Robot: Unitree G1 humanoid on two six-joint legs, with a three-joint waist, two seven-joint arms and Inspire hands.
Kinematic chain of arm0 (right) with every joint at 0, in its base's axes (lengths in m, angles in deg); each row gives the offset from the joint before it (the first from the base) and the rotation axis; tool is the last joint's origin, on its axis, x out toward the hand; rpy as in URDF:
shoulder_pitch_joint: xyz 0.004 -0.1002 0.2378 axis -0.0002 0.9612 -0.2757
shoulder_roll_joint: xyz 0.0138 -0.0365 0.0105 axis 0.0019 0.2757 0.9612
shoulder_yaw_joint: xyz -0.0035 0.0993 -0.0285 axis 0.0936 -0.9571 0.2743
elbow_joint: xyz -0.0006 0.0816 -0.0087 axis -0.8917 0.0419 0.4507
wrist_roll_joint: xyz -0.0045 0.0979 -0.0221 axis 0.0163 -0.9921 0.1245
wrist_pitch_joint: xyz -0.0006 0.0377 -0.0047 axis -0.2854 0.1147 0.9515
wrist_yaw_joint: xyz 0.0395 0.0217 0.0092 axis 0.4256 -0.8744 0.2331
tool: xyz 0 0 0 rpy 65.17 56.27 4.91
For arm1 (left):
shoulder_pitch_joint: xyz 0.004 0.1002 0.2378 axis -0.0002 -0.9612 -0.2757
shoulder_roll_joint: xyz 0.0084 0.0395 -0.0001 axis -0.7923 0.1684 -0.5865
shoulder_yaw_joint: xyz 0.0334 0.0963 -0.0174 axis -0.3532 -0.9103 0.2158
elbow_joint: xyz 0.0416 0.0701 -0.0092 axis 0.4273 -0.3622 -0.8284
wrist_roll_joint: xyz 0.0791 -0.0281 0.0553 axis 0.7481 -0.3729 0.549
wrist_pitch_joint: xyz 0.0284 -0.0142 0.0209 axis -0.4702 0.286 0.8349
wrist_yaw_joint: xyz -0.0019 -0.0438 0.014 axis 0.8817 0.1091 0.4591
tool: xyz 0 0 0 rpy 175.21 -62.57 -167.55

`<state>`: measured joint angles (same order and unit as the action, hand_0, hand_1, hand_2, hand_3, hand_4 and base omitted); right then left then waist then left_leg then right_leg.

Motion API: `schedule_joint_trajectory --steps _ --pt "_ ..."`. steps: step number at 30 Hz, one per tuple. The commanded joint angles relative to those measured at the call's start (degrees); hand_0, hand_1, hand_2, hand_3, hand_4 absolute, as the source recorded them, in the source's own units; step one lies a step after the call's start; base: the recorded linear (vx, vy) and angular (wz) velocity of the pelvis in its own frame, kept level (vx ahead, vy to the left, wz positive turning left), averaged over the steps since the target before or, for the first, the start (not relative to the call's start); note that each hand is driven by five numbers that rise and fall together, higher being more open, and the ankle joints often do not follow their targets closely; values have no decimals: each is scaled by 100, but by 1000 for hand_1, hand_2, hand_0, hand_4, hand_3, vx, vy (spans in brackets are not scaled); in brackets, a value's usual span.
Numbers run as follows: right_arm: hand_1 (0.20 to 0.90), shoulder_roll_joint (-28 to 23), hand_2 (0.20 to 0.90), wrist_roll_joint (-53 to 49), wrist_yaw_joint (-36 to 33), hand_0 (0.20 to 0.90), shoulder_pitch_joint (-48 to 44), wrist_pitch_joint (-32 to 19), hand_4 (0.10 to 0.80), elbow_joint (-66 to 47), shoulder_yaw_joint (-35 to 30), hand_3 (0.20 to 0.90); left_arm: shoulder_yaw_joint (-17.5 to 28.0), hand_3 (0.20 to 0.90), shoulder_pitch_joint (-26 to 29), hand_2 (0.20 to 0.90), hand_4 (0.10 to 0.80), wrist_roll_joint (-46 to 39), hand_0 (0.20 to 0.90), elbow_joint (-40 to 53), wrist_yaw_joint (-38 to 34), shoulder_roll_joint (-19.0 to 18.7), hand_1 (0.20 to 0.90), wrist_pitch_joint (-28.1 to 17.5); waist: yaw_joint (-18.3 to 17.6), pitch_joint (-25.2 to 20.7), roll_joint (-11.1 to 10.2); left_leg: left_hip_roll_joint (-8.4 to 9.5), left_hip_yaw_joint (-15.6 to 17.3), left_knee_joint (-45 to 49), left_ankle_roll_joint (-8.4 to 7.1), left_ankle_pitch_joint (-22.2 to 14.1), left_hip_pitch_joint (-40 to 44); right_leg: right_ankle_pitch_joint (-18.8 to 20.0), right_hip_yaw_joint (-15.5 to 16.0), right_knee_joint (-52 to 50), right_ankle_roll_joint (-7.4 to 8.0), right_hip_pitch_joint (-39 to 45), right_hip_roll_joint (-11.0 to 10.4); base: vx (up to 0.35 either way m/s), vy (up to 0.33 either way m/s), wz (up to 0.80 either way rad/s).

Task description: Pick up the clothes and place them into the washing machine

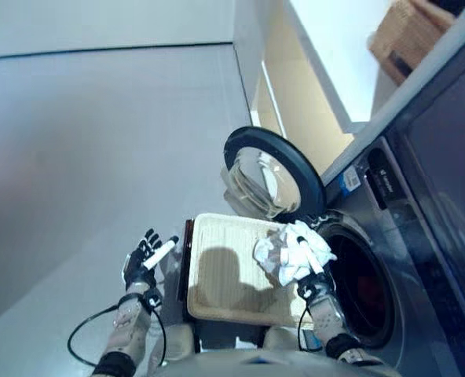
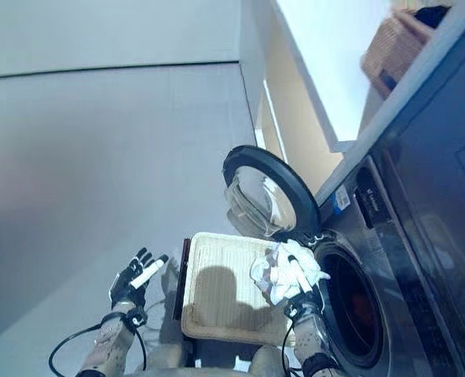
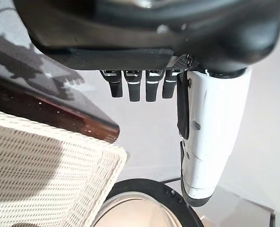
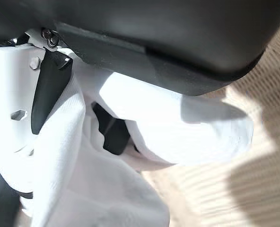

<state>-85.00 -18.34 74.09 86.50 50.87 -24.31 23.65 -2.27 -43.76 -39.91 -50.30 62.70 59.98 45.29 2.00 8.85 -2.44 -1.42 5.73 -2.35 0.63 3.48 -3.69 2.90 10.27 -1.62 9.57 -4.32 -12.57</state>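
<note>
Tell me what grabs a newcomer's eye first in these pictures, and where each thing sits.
The crumpled white cloth stands out most, bunched in the right robot hand over the pale woven basket's corner nearest the washing machine. Right beside it gapes the machine's dark drum opening, its round glass door swung wide open. The left robot hand hangs open and empty on the basket's other side.

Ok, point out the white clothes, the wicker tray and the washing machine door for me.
white clothes (image 1: 280, 253), left eye view, on the bunched cloth.
wicker tray (image 1: 221, 271), left eye view, on its bare woven base.
washing machine door (image 1: 240, 140), left eye view, on the dark rim.
</note>
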Motion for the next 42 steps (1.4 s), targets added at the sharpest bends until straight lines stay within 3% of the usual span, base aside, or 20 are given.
schedule_joint_trajectory --steps 1,5,12,18,25,30,36,40,41,42 --pt "200 48 200 -691 412 200 -6 -332 300 -385 -325 200 266 900 240 900 800 -111 900 106 125 48 900 -318 -27 -79 22 -258 -59 141 -469 -75 9 349 -82 -36 -44 -164 -16 34 9 -15" --pt "200 289 200 -1496 468 200 0 -474 300 -530 -695 200 228 900 187 900 800 -223 900 139 116 121 900 -334 -82 -52 69 -246 -32 135 -458 -111 2 332 -115 -42 -38 -223 -4 10 9 -5" --pt "200 261 200 -1738 166 200 -452 -859 300 -307 -940 200 23 900 306 900 800 -387 900 250 60 136 900 -432 -110 229 162 -190 -74 507 -424 -217 -397 250 -167 -386 -62 -591 -73 -78 5 -3" --pt "200 22 200 -1718 -271 200 -1329 -1253 300 -164 -1070 200 -265 900 545 900 800 -414 900 667 -65 -5 900 -597 -76 685 264 -135 -204 1530 -383 -486 -1324 44 -236 -1216 -119 -1332 -197 -134 -11 9" --pt "200 -379 200 -1813 -661 200 -1929 -1560 300 80 -1499 200 -479 900 508 900 800 -449 900 1183 -80 -131 900 -604 -49 677 345 -183 -292 2920 -345 -1042 -2473 -481 -372 -2618 -204 -2389 -288 -66 2 18" --pt "200 -626 200 -1978 -758 200 -2210 -1676 300 256 -1777 200 -512 900 379 900 800 -395 900 1309 -67 -194 900 -574 2 603 387 -225 -278 3362 -316 -1214 -2951 -638 -470 -3089 -252 -2935 -286 -27 8 1" --pt "200 -1310 200 -2368 -999 200 -2686 -1979 300 601 -2400 200 -558 900 254 900 800 -449 900 1254 -57 -327 900 -541 59 462 478 -203 -247 3540 -294 -1299 -3298 -748 -570 -3403 -274 -3419 -294 -6 -1 -2" --pt "200 -2244 200 -2310 -1389 200 -2997 -2058 300 1039 -2752 200 -639 900 232 900 800 -447 900 1350 -37 -444 900 -549 105 373 560 -182 -243 3611 -287 -1317 -3504 -811 -646 -3546 -283 -3686 -297 -16 -3 -1" --pt "200 -2281 200 -2305 -1394 200 -3015 -2046 300 1067 -2756 200 -650 900 236 900 800 -448 900 1359 -39 -435 900 -545 115 359 570 -181 -241 3618 -286 -1318 -3529 -813 -651 -3556 -282 -3715 -298 -47 -5 5" --pt "200 -2692 200 -2196 -1608 200 -3111 -2032 300 1251 -2822 200 -645 900 216 900 800 -440 900 1417 -32 -508 900 -556 109 336 585 -174 -224 3637 -284 -1305 -3609 -815 -668 -3600 -278 -3807 -298 -43 -1 3"
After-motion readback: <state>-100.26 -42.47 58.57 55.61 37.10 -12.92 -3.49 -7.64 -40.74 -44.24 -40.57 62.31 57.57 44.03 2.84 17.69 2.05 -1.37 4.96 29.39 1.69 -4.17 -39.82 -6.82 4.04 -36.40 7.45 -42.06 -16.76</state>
